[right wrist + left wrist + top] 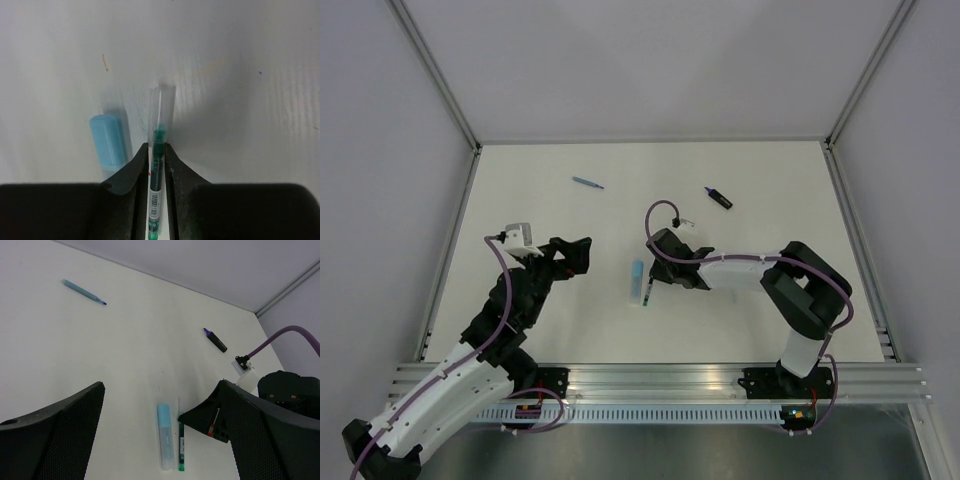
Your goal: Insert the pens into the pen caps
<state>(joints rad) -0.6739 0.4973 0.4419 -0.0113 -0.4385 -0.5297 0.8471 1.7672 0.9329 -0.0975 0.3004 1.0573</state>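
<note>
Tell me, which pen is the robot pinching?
The thin green pen, squeezed between the fingers of the right end effector. The pale-blue highlighter beside it, the blue pen and the black marker are not gripped.

Closing the right gripper [156, 146] around the thin dark pen [155, 190], with the pale-blue highlighter [107, 142] lying parallel just beside it and crowding one finger. Showing bare table [770, 200] along the pen's other flank. Blocking the straight path from the left gripper [582, 250], hanging wide-jawed nearby, with that highlighter. Lying well apart toward the far edge, out of both arms' way: thin blue pen [588, 183], black-and-purple marker [719, 198].
</note>
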